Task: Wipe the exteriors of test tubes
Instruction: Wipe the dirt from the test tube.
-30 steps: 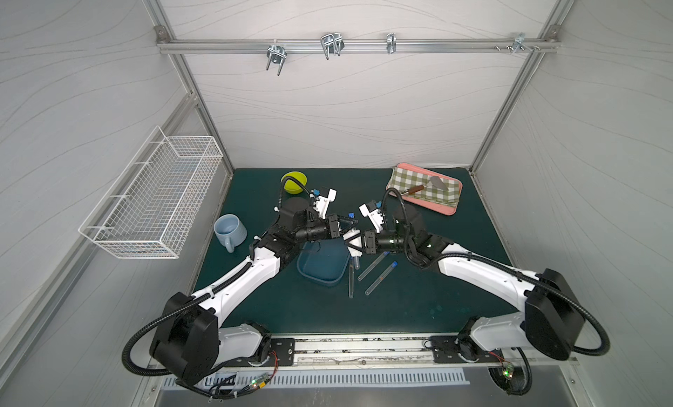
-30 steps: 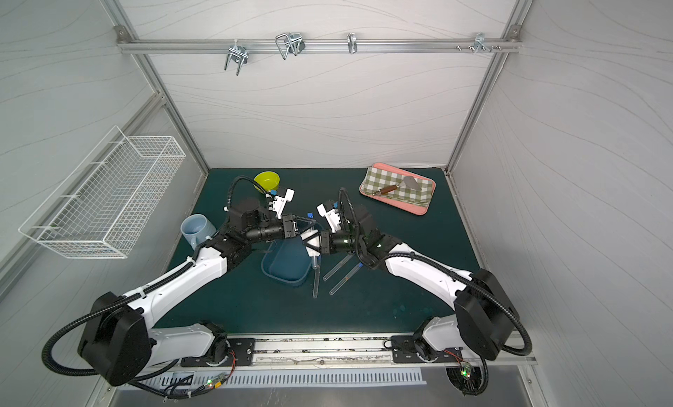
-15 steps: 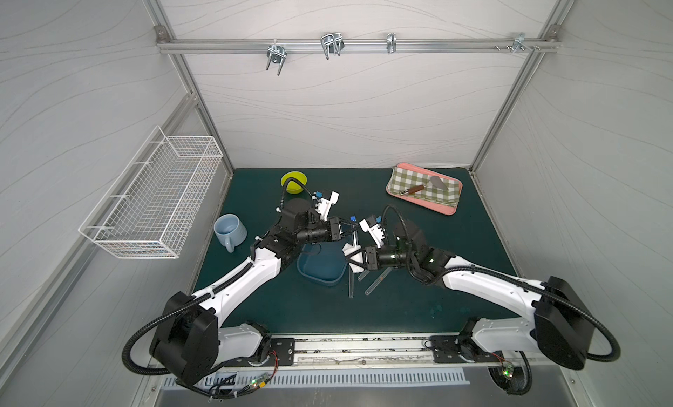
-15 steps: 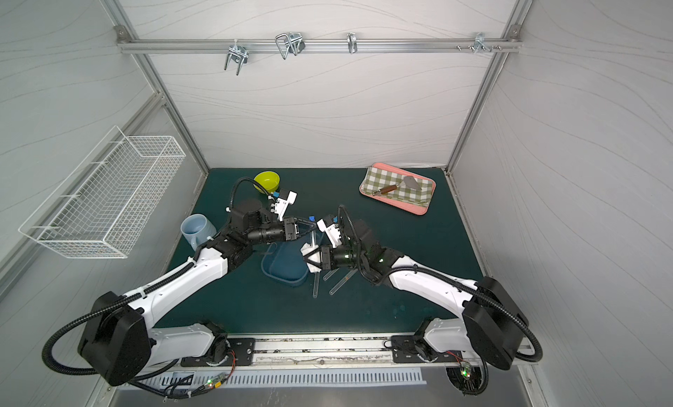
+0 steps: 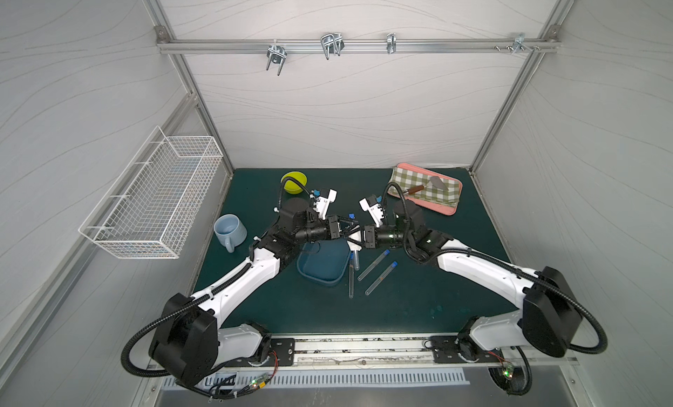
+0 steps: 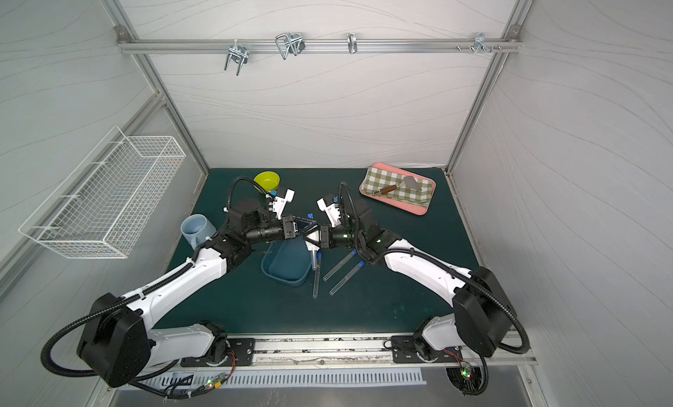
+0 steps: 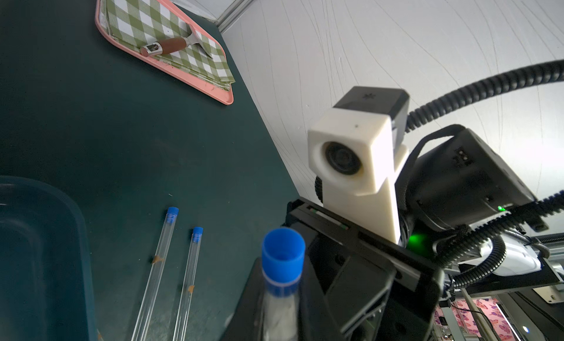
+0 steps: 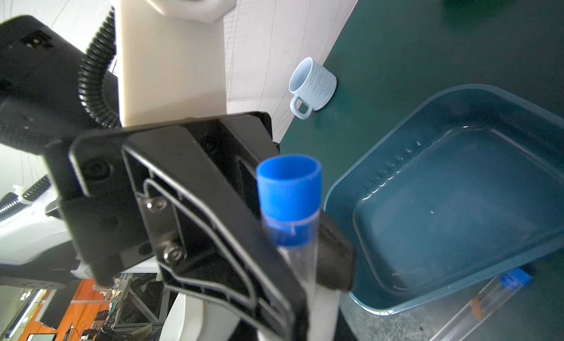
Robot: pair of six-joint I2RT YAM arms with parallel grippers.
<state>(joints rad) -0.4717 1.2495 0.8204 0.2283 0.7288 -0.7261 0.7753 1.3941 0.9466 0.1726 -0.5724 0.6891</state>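
The blue tub (image 5: 299,268) sits in the middle of the dark green mat (image 5: 400,307). It has clear water (image 8: 442,208) in it. There are small raised marks on its inside wall, too blurry to read.

The pale blue mug (image 5: 228,231) stands near the left wall, open side up. The yellow-green bowl (image 5: 293,181) sits at the back. A white wire basket (image 5: 156,205) hangs on the left wall.

The pink tray (image 5: 437,209) lies in the far right corner. A green and white checked cloth (image 5: 404,177) lies in it, and a scraper (image 5: 418,188) with a brown handle lies on the cloth.

The two grippers meet above the right edge of the tub. The left gripper (image 5: 349,229) is pinched tight on one test tube (image 8: 294,229), just below its blue cap. The tube points down, with its round end hanging beside the tub. The right gripper (image 5: 358,239) is squeezed on a white wipe (image 5: 354,243), and the wipe touches the tube.

Three more test tubes lie on the mat. One (image 5: 351,277) lies right beside the tub. The other two (image 5: 372,266) (image 5: 380,279) lie side by side a bit further right. All have blue caps. In the wrist views each one shows a small orange mark.
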